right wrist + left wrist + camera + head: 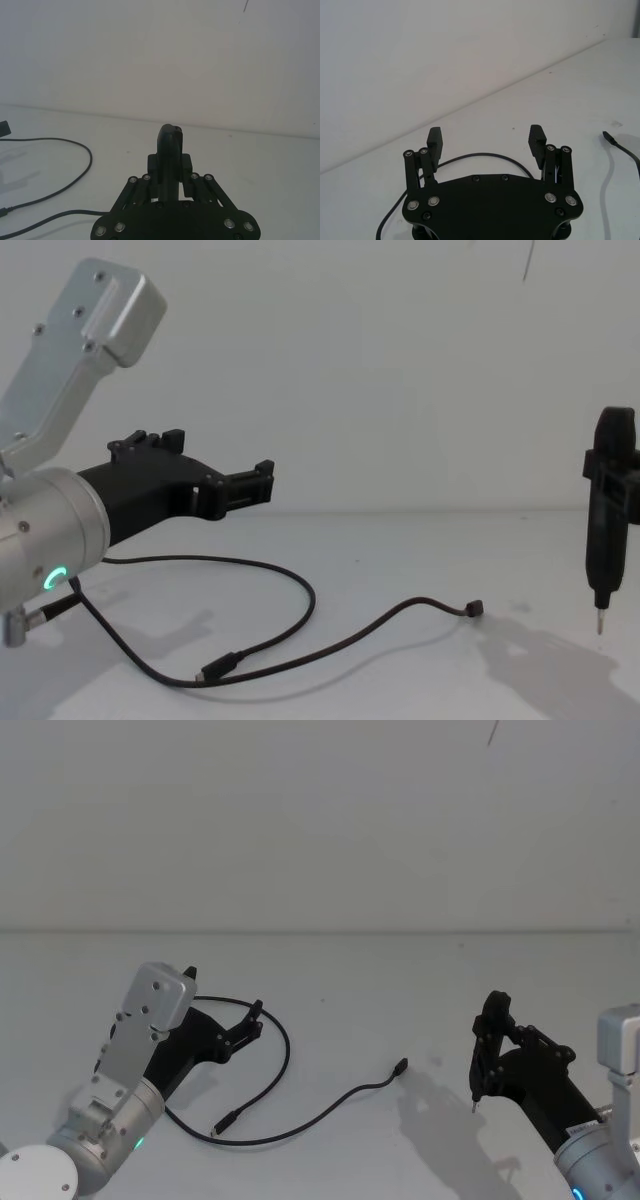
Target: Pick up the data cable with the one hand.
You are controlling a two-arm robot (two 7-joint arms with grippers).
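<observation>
The data cable (pixel 288 1045) lies in a loose loop on the white table, one plug (pixel 400 1068) toward the middle and the other plug (pixel 222 1125) nearer me. My left gripper (pixel 224 990) hovers open well above the loop's far left part, touching nothing. In the left wrist view the cable (pixel 480 155) arcs across the table below the open left gripper (pixel 486 132). From the chest the left gripper (pixel 220 455) hangs clearly higher than the cable (pixel 312 600). Off to the right, my right gripper (pixel 492 1020) is shut on a black stick-like tool (pixel 605 520).
The tool's thin metal tip (pixel 598 625) points down, just above the table (pixel 330 970) and right of the cable's middle plug (pixel 475 610). A plain white wall stands behind the table. In the right wrist view the cable (pixel 90 160) curves at the left.
</observation>
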